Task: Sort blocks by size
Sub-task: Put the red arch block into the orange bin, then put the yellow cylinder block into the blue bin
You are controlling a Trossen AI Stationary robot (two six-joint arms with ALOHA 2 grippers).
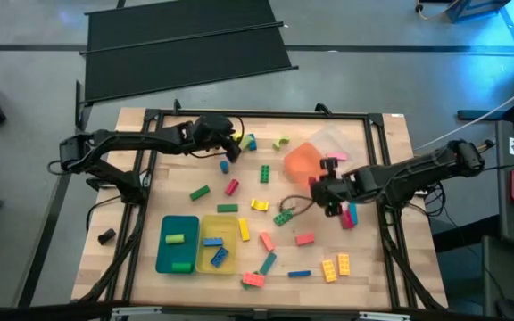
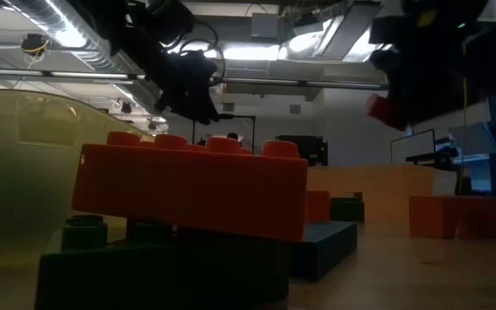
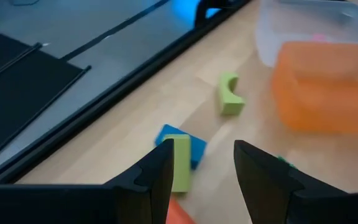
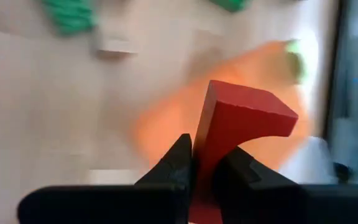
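Many small studded blocks (image 1: 260, 204) lie scattered on the wooden table. My right gripper (image 4: 209, 167) is shut on a red arched block (image 4: 241, 121), above the table just near of the orange tray (image 1: 300, 159); the block also shows in the low view (image 2: 381, 108). My left gripper (image 3: 201, 177) is open and empty at the far left (image 1: 227, 150), above a yellow-green block (image 3: 180, 163) that lies against a blue block (image 3: 194, 146). A green arched block (image 3: 230, 94) lies beyond them. My right gripper pinches the red arched block between its two fingers, at the block's lower end (image 4: 209, 149). The block stands up out of the fingers, its arched side (image 4: 253, 146) to one side. It is lifted clear of the table.
A teal tray (image 1: 178, 230) and a yellow tray (image 1: 205, 230) holding a few blocks stand at the near left. A clear tray (image 1: 339, 141) sits beside the orange tray at the far side. In the low view an orange brick (image 2: 188, 185) lies on a dark green one up close.
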